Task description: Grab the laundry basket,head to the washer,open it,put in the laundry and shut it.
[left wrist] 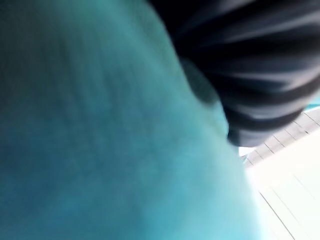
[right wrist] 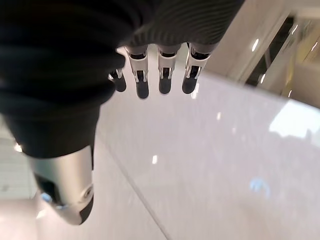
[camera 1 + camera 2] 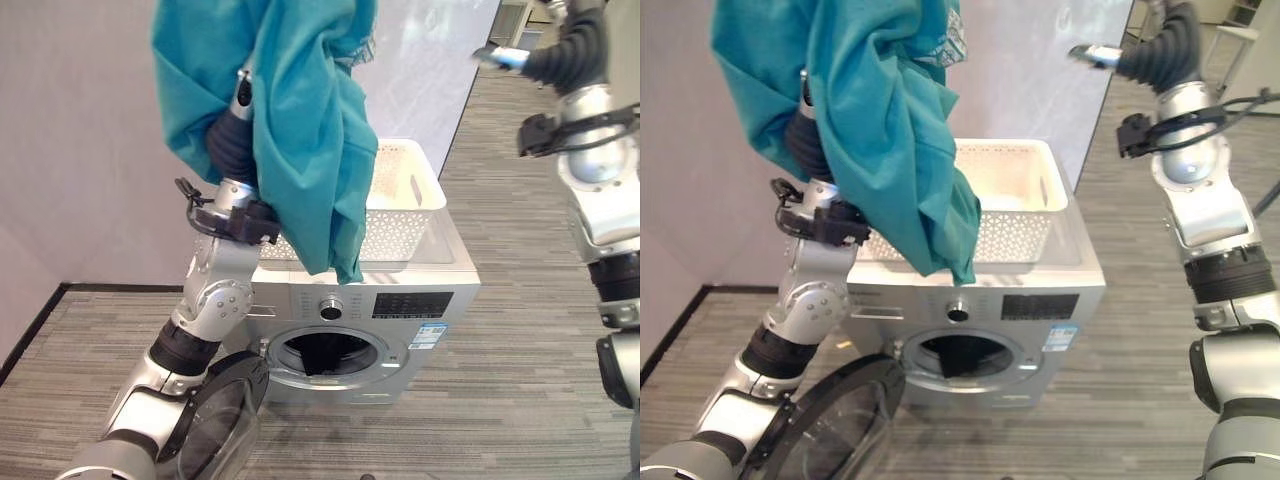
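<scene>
The left robot hand (image 3: pixel 242 100) is raised high under a draped teal cloth garment (image 3: pixel 300 130); its grip cannot be told. A white perforated plastic laundry basket (image 3: pixel 405 200) sits on the silver front-loading washer (image 3: pixel 400 300), whose round glass door (image 3: pixel 215 420) hangs open. The right robot hand (image 2: pixel 150 75) is raised far right, fingers relaxed, empty.

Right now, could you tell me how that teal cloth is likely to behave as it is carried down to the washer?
The teal cloth is probably floppy: it hangs in loose folds over the left robot hand. It likely trails, since its low corner dangles past the basket. It may snag on the washer opening.
</scene>
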